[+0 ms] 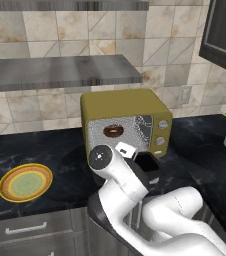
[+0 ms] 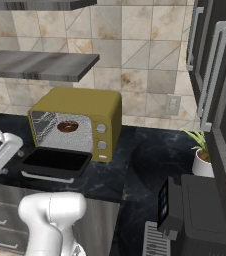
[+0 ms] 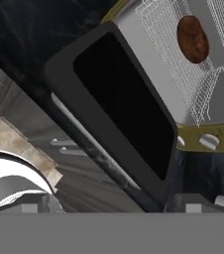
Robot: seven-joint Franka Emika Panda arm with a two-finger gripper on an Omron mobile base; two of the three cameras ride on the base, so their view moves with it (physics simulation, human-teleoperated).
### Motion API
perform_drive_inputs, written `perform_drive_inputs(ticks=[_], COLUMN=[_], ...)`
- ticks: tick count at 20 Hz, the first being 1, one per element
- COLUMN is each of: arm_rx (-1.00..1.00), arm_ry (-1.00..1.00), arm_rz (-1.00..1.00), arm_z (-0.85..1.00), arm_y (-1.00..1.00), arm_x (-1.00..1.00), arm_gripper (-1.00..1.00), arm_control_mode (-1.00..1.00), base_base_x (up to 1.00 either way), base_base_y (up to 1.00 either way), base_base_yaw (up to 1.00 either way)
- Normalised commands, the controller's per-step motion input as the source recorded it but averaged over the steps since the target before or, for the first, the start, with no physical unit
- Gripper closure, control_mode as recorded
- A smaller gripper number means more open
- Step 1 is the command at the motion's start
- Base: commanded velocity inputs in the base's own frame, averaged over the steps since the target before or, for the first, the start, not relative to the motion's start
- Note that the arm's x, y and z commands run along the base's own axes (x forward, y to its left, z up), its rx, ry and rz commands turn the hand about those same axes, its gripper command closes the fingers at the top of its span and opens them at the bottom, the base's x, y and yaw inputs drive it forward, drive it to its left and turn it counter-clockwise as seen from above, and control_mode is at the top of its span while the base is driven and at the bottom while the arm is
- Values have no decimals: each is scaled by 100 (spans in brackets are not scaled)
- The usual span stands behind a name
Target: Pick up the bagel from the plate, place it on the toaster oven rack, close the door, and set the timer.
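With the bagel on the toaster oven rack, the robot must next lift the open door shut; the gripper's state cannot be told.

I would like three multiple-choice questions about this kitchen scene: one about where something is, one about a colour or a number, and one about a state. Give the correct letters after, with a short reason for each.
1. Where is the bagel?
A. on the plate
B. on the toaster oven rack
C. on the counter beside the oven

2. How many round knobs are on the front of the toaster oven?
A. one
B. two
C. four

3. In what state is the door?
A. open, folded down flat
B. fully closed
C. taken off and lying on the plate

Answers:
1. B: the bagel sits on the toaster oven rack inside the cavity, while the plate holds nothing.
2. B: two pale knobs stand one above the other on the toaster oven, on the olive panel.
3. A: the door lies flat in front of the cavity, dark glass facing up.
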Motion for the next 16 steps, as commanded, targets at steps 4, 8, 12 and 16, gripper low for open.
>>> perform_drive_inputs(ticks=[4, 8, 12, 16], arm_rx=[-10, -9, -7, -1], arm_ry=[0, -3, -8, -7], arm_rz=[7, 7, 5, 1], arm_z=[-39, -44, -41, -19], arm_y=[24, 25, 25, 8], arm_x=[0, 0, 0, 1], arm_gripper=[-100, -100, -100, -100], arm_control_mode=[-100, -100, -100, -100], base_base_x=[0, 0, 0, 0], base_base_y=[0, 0, 0, 0], base_base_yaw=[0, 0, 0, 0])
